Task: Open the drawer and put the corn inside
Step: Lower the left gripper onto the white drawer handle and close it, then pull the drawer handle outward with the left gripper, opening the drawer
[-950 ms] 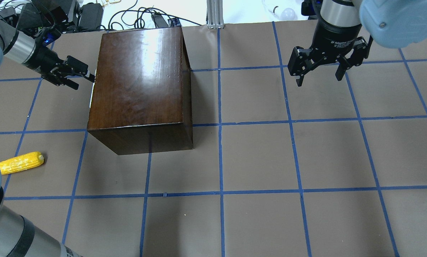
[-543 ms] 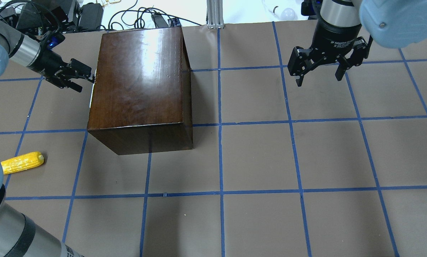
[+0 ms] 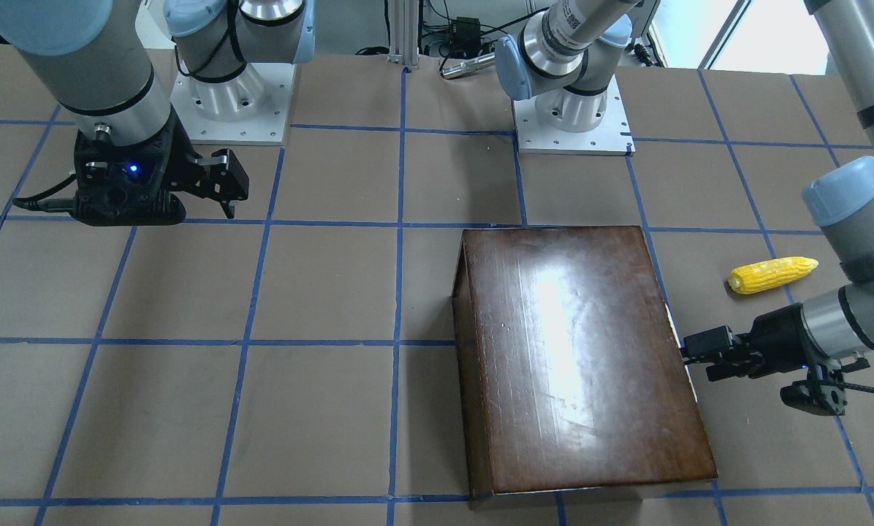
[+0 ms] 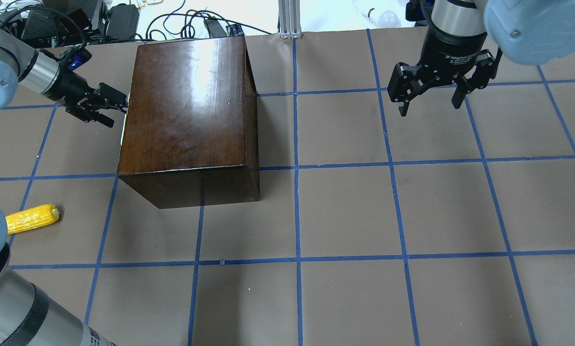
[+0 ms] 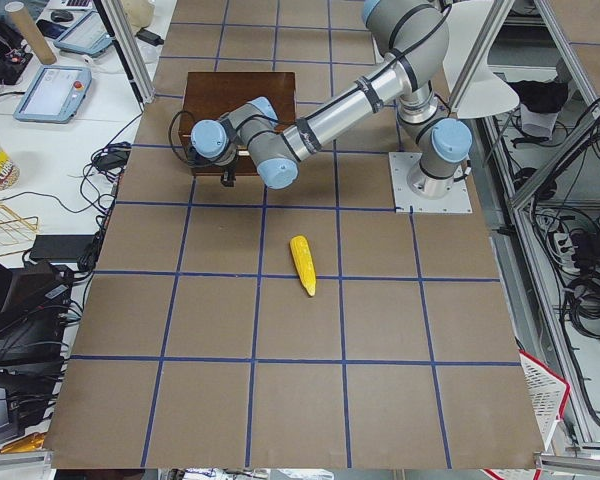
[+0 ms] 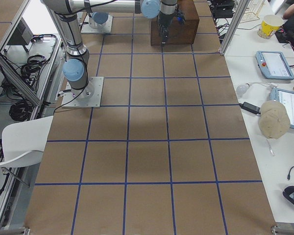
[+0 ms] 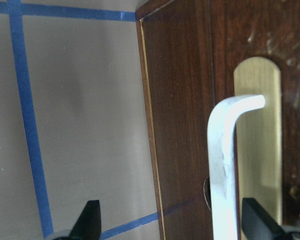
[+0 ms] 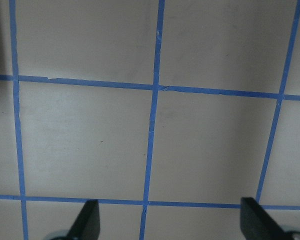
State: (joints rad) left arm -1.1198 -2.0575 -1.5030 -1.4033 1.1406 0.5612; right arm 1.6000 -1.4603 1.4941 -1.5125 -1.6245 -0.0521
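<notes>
The glossy dark-brown box point(image 4: 186, 110) stands at the table's back left. The drawer front point(image 7: 180, 125) on its left side is dark, sits flush and closed, and has a pale cutout behind a silver handle point(image 7: 222, 160). My left gripper point(image 4: 117, 102) is open right at that side. In the left wrist view point(image 7: 172, 222) the handle lies between its spread fingertips, nearer the right one. The yellow corn point(image 4: 31, 218) lies on the table near the left edge, in front of the box. It also shows in the front-facing view point(image 3: 772, 275). My right gripper point(image 4: 429, 103) hangs open and empty at the back right.
The brown table has a grid of blue tape lines point(image 4: 297, 216). Cables and power bricks point(image 4: 100, 19) lie beyond the back edge. An aluminium post point(image 4: 290, 19) stands behind the box. The left arm's elbow point(image 4: 8, 307) fills the near-left corner.
My left gripper has moved down a little at the box's left side. The right arm, the box and the corn have not moved.
</notes>
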